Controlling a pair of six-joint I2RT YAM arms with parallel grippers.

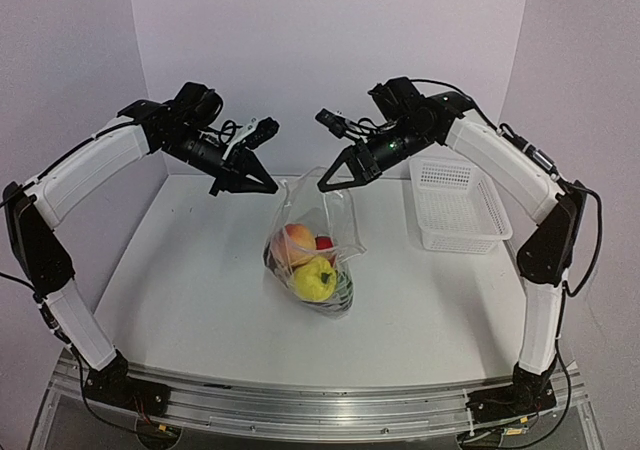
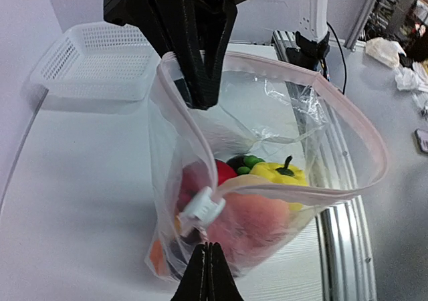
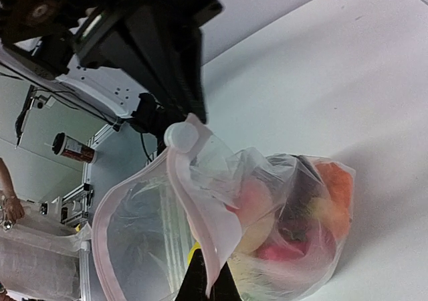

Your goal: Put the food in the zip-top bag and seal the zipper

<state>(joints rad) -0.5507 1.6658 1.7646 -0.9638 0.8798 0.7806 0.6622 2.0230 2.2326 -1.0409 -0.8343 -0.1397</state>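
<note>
The zip-top bag (image 1: pixel 322 220) stands at the table's middle, mouth open and up, with the food inside: a peach (image 1: pixel 297 242), a red piece (image 1: pixel 325 243) and a yellow pepper (image 1: pixel 315 278). My left gripper (image 1: pixel 272 184) is shut on the bag's left mouth corner, just below the white slider (image 2: pixel 200 207). My right gripper (image 1: pixel 332 183) is shut on the opposite rim, and the rim passes between its tips in the right wrist view (image 3: pixel 208 274). The pinkish zipper (image 2: pixel 361 134) forms an open loop. The left wrist view shows the pepper (image 2: pixel 281 172) and the peach (image 2: pixel 254 227) through the film.
A white perforated basket (image 1: pixel 455 205) stands empty at the right rear, close under the right forearm. White walls close in the back and sides. The metal rail (image 1: pixel 320 400) runs along the near edge.
</note>
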